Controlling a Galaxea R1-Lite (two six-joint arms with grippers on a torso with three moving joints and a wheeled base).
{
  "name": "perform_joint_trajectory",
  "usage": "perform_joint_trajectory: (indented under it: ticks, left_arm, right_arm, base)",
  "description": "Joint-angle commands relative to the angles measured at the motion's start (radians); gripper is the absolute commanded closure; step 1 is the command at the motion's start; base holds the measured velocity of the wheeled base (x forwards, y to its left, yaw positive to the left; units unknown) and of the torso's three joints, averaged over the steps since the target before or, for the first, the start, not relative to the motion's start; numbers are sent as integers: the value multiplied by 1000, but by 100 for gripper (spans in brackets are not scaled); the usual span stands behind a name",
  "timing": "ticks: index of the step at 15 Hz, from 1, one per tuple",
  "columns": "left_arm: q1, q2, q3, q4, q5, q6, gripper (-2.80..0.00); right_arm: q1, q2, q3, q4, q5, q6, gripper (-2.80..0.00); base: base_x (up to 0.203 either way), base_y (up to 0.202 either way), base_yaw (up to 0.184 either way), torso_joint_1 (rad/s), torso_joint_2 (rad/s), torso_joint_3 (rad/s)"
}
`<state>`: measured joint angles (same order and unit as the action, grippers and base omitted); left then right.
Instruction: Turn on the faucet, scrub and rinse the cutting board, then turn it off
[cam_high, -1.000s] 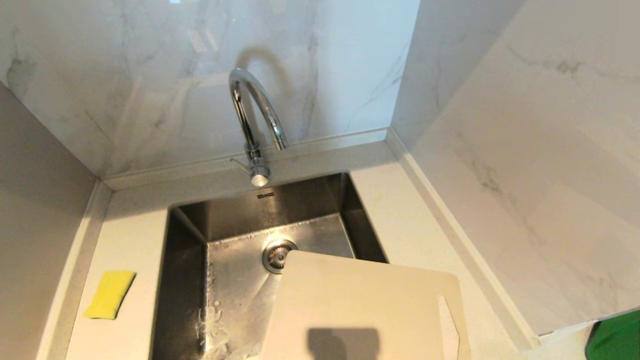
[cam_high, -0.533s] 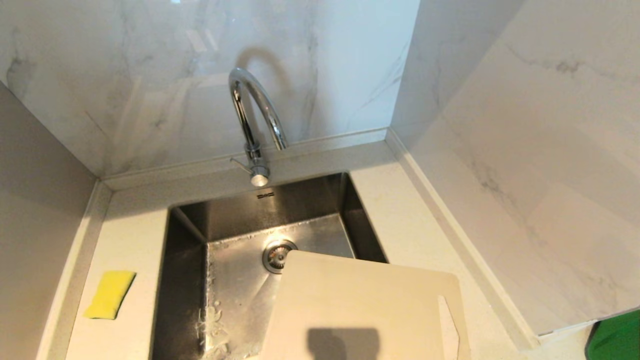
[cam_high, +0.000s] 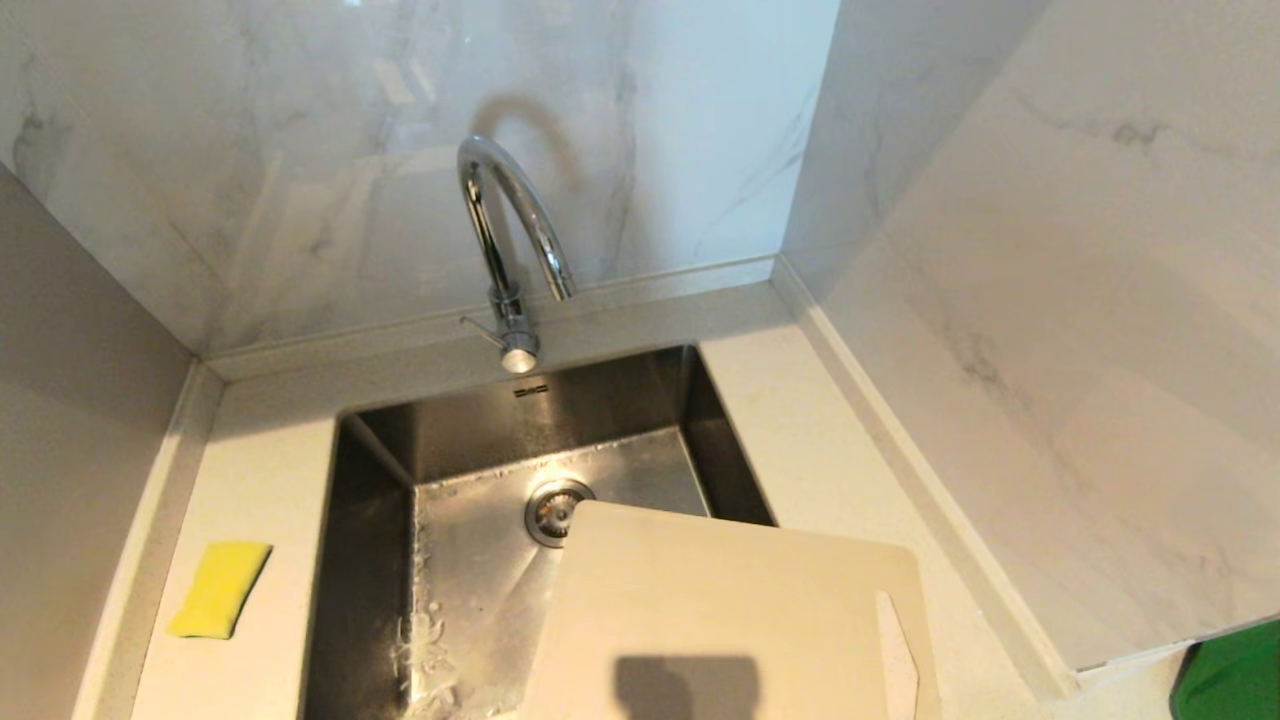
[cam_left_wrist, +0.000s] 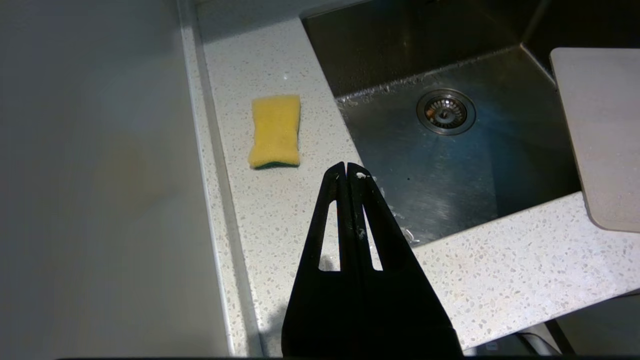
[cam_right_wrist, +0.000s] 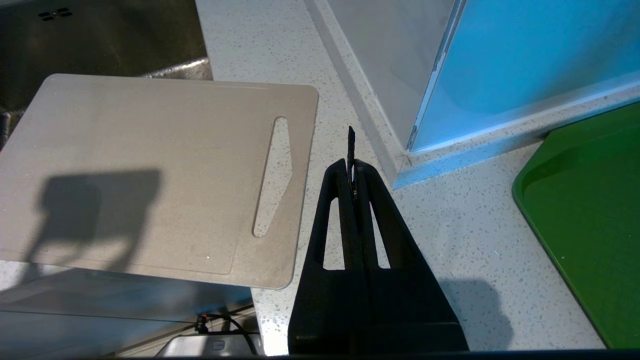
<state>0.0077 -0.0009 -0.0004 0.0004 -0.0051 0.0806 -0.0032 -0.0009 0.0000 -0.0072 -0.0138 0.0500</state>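
- Evidently, no step of the task had been started: no water was seen running from the tall chrome gooseneck faucet (cam_high: 508, 250), whose small side lever (cam_high: 478, 328) stuck out toward the robot's left at the base.
- The large cream-white rectangular plastic cutting board (cam_high: 720, 610) was laid flat over the near right corner of the stainless steel sink (cam_high: 450, 560), partly on the speckled white counter (cam_high: 820, 440), with its slot handle (cam_right_wrist: 274, 175) at the right end, over the counter.
- The small yellow sponge (cam_left_wrist: 275, 130) was lying on the counter just left of the sink, well apart from the board.
- The left pincer (cam_left_wrist: 347, 176) was held clenched and empty above the near left edge of the sink, near the sponge.
- The right pincer (cam_right_wrist: 351, 170) was likewise clenched with nothing grasped, over the counter just beside the board's handle end; a green tray (cam_right_wrist: 590, 215) was seen further right.
- The opening step, turning on the faucet, was judged not to be in hand.
- For the next move, one arm would have to be carried up and back across the sink to the lever, which would then be pushed or lifted; the left pincer was judged the better placed.
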Motion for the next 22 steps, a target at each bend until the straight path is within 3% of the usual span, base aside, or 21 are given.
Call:
perform_joint_trajectory:
  ticks: [1, 9, 22]
  left_arm:
    - [0, 1, 0, 0, 2, -8, 0]
    - [0, 1, 0, -7, 4, -74, 0]
    - [0, 1, 0, -7, 4, -75, 0]
  right_arm:
    - [0, -1, 1, 0, 0, 1, 0]
    - [0, -1, 2, 0, 0, 1, 0]
    - [0, -1, 2, 0, 0, 1, 0]
  base:
    - [0, 0, 0, 0, 0, 0]
    - [0, 0, 0, 0, 0, 0]
    - [0, 0, 0, 0, 0, 0]
